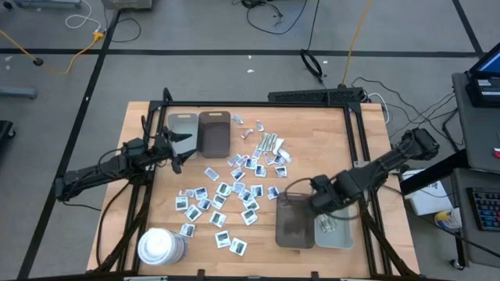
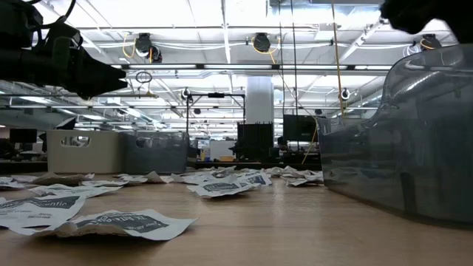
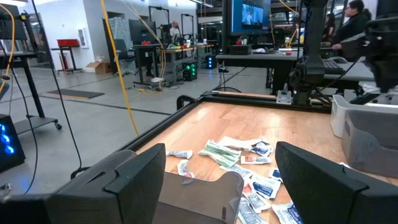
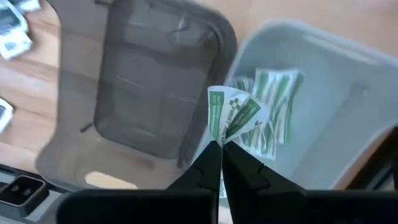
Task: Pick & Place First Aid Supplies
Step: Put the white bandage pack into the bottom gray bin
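pinched between the closed tips of the right pincer is a green-and-white wrapped strip, folded and held above the grey tray at the counter's right front, where more green-printed strips already lie; the brown tray sits just beside it, touching its edge. on the wooden counter, a loose scatter of white packets with blue print spreads across the middle, with a small cluster of pale green strips at its far side. left pincer hovers with its fingers spread apart and nothing between them, near a second pair of trays at the far left. white cylinder stands at the near left corner
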Motion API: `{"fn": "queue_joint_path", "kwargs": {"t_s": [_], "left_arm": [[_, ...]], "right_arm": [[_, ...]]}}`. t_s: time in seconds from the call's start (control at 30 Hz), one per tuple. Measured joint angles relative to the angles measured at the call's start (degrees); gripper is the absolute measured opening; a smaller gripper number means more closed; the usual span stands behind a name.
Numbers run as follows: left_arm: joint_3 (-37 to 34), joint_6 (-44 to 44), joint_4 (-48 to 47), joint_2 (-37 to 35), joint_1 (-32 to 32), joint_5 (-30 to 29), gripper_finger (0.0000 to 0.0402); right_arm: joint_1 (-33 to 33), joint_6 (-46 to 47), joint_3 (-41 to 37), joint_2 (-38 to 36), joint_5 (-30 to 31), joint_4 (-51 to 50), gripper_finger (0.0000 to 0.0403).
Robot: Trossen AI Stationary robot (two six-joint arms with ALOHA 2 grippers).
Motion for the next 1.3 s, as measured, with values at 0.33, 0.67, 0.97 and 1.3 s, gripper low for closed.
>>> {"fn": "queue_joint_path", "kwargs": {"t_s": [0.33,0.67,0.97,1.3], "left_arm": [[0.0,0.0,0.0,0.0,0.0,0.0,0.0306],[0.0,0.0,0.0,0.0,0.0,0.0,0.0305],[0.0,0.0,0.0,0.0,0.0,0.0,0.0306],[0.0,0.0,0.0,0.0,0.0,0.0,0.0306]], "right_arm": [[7.7,10.8,-0.1,0.0,-0.1,-3.6,0.0004],[8.0,12.2,-10.5,0.0,-0.5,6.0,0.0004],[8.0,12.3,-19.8,0.0,-3.4,12.6,0.0004],[8.0,12.1,-20.0,0.0,-3.4,13.3,0.0056]]}}
